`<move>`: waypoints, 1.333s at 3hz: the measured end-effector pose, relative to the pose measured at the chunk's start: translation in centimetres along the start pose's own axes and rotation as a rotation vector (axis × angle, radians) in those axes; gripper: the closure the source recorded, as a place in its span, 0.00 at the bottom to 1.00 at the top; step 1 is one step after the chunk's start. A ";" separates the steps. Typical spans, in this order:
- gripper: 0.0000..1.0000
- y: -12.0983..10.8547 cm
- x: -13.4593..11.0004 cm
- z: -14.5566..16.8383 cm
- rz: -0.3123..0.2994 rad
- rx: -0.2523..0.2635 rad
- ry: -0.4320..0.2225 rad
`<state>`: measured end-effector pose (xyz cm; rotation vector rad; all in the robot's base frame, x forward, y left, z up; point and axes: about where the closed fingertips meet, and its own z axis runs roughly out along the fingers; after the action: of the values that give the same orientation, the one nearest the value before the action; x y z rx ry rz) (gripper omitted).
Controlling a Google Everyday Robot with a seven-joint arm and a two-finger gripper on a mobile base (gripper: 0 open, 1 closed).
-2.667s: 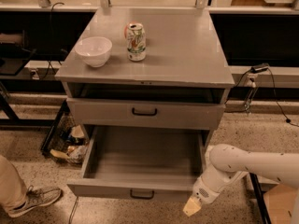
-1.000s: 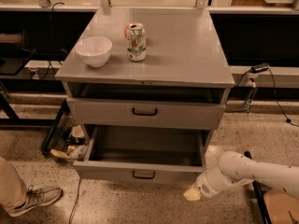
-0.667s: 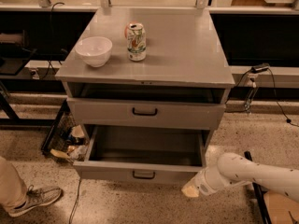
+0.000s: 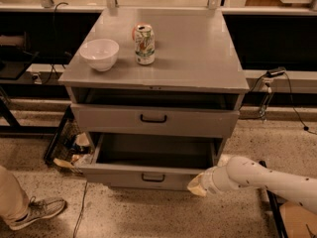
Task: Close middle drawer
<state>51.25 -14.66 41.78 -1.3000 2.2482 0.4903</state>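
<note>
The cream-tipped gripper (image 4: 197, 185) of the white robot arm (image 4: 262, 177) is shown low in the camera view, at the right end of the middle drawer's front and just above the speckled stone floor (image 4: 148, 217). Whether the gripper is spread or pressed together cannot be told, and nothing is seen to be held in it. Whether the drawer front is actually touched cannot be settled either. The arm is seen to enter from the lower right edge and to reach leftward toward the drawer.

The middle drawer (image 4: 119, 173), a grey metal tray with a low flat front, is shown pulled partly out of the grey metal desk (image 4: 198, 58). Its dark interior is exposed from above, and no contents can be made out in it. A small black bar handle (image 4: 152, 177) is mounted at the centre of its front. Above it, the taller-fronted grey upper drawer (image 4: 198, 123) is seen drawn out slightly, so that a dark gap is left under the desk top.

On the desk top, a white ceramic bowl (image 4: 99, 54) is placed near the left edge. An upright printed drinks can (image 4: 144, 44) is set just to the right of the bowl, apart from it.

A grey sports shoe (image 4: 37, 211) and a tan trouser leg (image 4: 9, 195) are visible at the lower left corner.
</note>
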 end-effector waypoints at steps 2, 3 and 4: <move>1.00 -2.9 -3.3 1.5 -0.093 0.030 -0.065; 1.00 -5.7 -4.9 2.4 -0.119 0.051 -0.096; 1.00 -6.4 -5.3 2.5 -0.124 0.058 -0.105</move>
<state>59.65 -12.71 42.37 -1.3433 2.0670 0.4349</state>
